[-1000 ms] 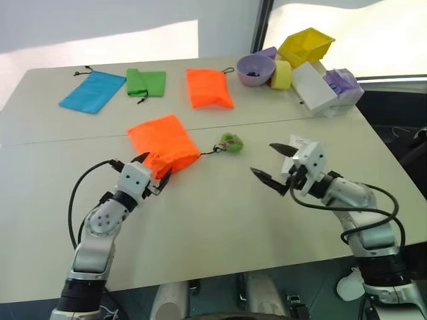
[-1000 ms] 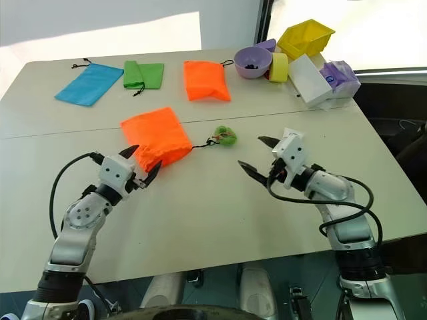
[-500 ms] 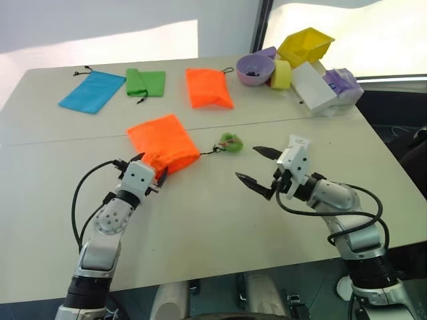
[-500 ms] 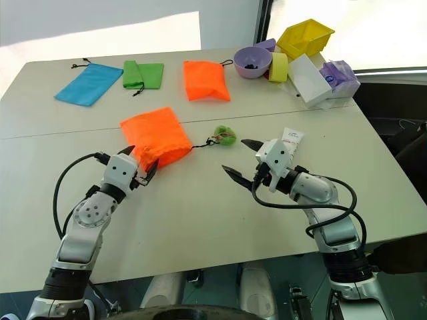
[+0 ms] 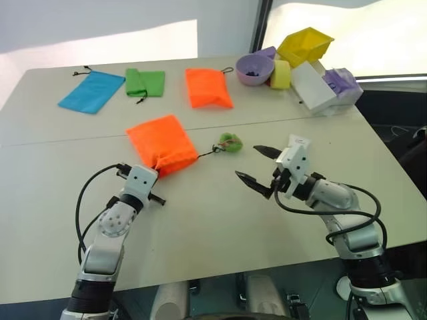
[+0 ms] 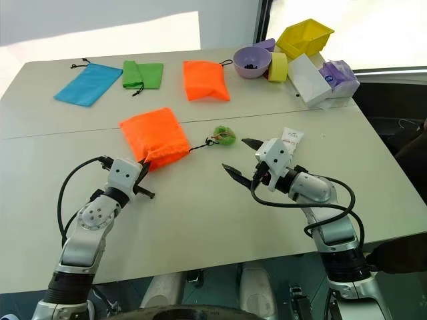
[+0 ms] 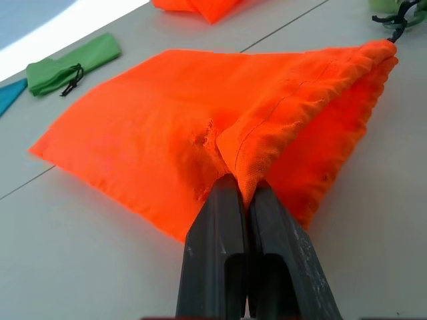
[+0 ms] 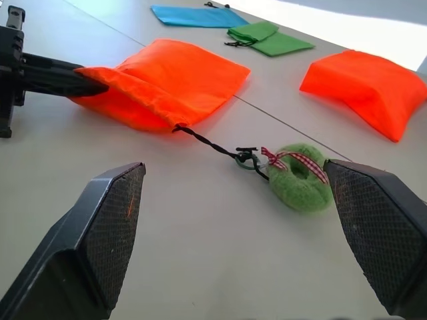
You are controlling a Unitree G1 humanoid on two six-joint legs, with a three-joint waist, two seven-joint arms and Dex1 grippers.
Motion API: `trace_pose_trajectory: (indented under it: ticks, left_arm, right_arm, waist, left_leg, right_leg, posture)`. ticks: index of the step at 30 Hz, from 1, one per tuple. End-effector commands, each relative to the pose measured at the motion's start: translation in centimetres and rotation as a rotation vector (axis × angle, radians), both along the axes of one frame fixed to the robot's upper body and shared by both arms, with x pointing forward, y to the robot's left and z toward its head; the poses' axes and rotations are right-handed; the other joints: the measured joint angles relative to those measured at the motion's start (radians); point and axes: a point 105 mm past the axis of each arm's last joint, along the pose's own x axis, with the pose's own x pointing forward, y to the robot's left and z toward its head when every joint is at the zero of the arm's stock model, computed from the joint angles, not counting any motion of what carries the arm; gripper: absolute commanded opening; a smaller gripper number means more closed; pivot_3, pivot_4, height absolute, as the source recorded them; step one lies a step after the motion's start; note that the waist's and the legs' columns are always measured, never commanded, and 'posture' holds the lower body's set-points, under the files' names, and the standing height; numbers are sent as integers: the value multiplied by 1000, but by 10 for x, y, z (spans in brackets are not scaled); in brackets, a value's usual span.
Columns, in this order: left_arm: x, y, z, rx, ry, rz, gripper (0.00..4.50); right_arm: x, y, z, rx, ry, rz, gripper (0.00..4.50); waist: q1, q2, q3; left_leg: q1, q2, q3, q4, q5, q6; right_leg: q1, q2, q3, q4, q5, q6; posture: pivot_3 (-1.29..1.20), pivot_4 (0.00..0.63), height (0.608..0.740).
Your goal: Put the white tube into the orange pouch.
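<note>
Left gripper (image 7: pixel 241 193): clamped on the orange pouch (image 5: pixel 162 143) rim.
Right gripper (image 6: pixel 241 157): wide open, empty.
White tube (image 6: pixel 291 139): apparently behind it, untouched.
Remaining: pick-up, insertion.

orange pouch (image 5: pixel 162 142) bright orange | ball (image 5: pixel 231 141) green | tube (image 6: pixel 291 139) white, maybe pinkish print

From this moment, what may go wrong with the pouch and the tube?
The left end effector pinches only a small fold of the orange pouch at its rim, so the fabric may slip or the mouth stay closed. The white tube lies behind the open right end effector, not yet grasped, so reaching may push it away.
</note>
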Motion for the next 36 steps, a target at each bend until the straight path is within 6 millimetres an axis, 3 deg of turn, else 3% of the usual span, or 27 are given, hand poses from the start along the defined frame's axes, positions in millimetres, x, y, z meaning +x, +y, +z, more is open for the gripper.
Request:
trace_pose_trajectory:
  ticks: [1,5,11,17,21,27,30,33,36]
  left_arm:
    - [-6,-8,11,-29,-26,-50,26]
    - [-9,-6,12,-19,-27,-55,26]
    - [-7,-2,10,-24,-33,-34,26]
    - [-6,-4,10,-38,-39,-27,26]
    - [-7,-3,9,-39,-38,-28,26]
    - [-8,-3,9,-38,-39,-26,26]
    - [-9,-3,9,-37,-38,-28,26]
    - [-9,-4,9,-39,-39,-29,0]
    - [-10,-6,9,-39,-37,-38,0]
  right_arm:
    - [7,-18,5,-17,8,-81,4500]
    - [26,-56,17,45,71,-441,4500]
    - [19,-79,1,-30,279,-708,4500]
    - [17,-91,-3,-60,435,-852,4500]
    - [20,-79,-8,-18,506,-846,4500]
    - [23,-83,-23,-17,546,-908,4500]
    - [26,-83,-22,-8,528,-924,4500]
    - [26,-85,-24,-14,527,-923,3719]
    - [26,-82,-28,-36,527,-903,2211]
  waist:
    - [0,0,0]
    - [0,0,0]
    - [0,0,0]
    - [-3,0,0]
    - [-2,0,-1]
    - [-2,0,-1]
    - [-3,0,-1]
    - [-2,0,-1]
    - [-3,0,-1]
  left_leg:
    - [0,0,0,0,0,0]
    - [0,0,1,0,0,0]
    - [-2,1,3,-3,0,0]
    - [-2,1,9,-3,0,0]
    - [-2,1,9,-4,0,0]
    - [-3,2,13,-4,0,0]
    - [-3,2,14,-4,0,0]
    - [-3,6,19,-4,0,0]
    - [-3,13,30,-4,0,0]
  right_leg:
    - [0,0,0,0,0,0]
    - [-1,0,1,0,1,-1]
    - [-6,0,4,1,1,-2]
    - [-9,-1,6,1,2,-3]
    - [-9,0,5,1,2,-4]
    - [-11,-1,6,1,2,-4]
    - [-12,-1,6,1,3,-4]
    - [-12,0,6,1,5,-4]
    - [-14,0,6,1,7,-3]
  posture:
    - [0,150,740]
    - [0,150,740]
    - [0,150,740]
    - [0,150,740]
    - [0,150,740]
    - [0,150,740]
    - [0,150,740]
    - [0,150,740]
    - [0,150,740]
